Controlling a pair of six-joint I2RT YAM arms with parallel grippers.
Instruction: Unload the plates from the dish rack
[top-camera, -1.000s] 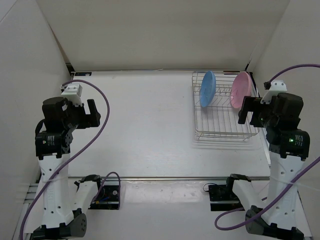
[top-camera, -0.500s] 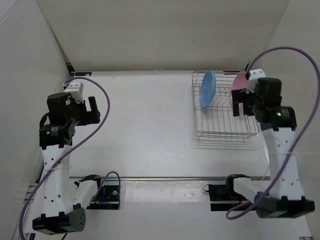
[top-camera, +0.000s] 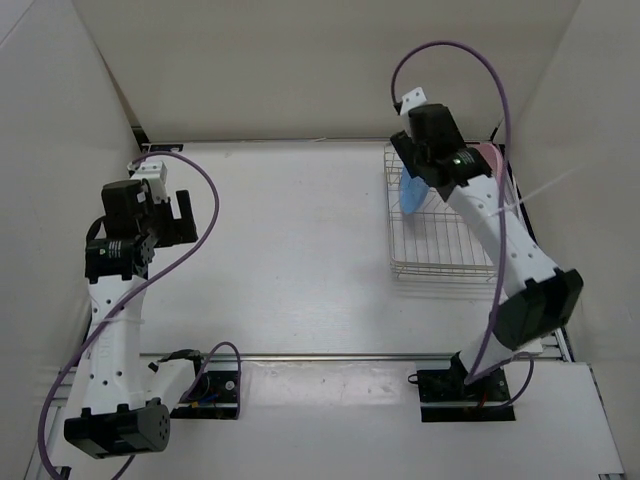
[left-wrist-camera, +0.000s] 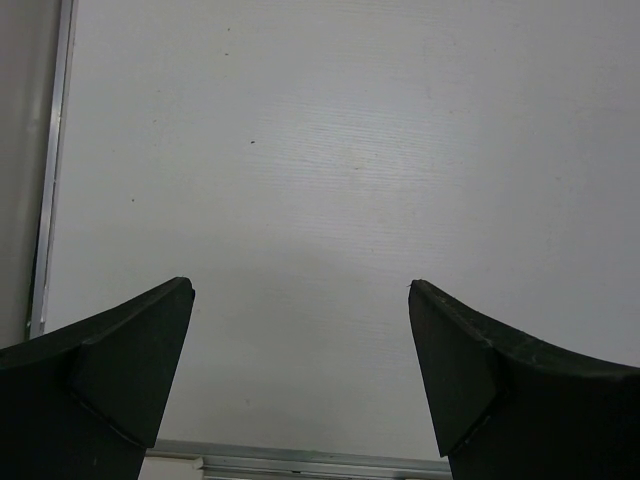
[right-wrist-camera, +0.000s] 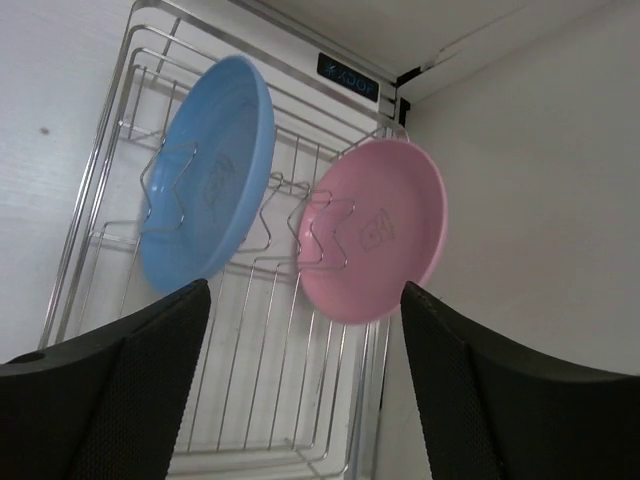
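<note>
Dish rack (top-camera: 442, 252) is located at the far right of the table (top-camera: 300, 250), close to the right wall. Two plates are stood on edge in the far half of the rack, each leaned against a bent wire support. In the right wrist view the blue plate (right-wrist-camera: 208, 215) is seen on the left and the pink plate (right-wrist-camera: 385, 235) on the right, with a narrow gap between them. A faint mark is visible at the centre of each plate.

The right claw (right-wrist-camera: 302, 295) is held above the far left part of the rack, over the blue plate, which is partly hidden by the arm in the top view. Its fingers are spread apart and nothing is gripped between them. No contact with either plate is shown; both plates are seen beyond the fingertips. A purple cable (top-camera: 450, 50) is looped above the right arm.

The left claw (left-wrist-camera: 298, 290) is held over the left side of the table, well apart from the rack. Its fingers are fully spread and only bare table surface is seen between them
</note>
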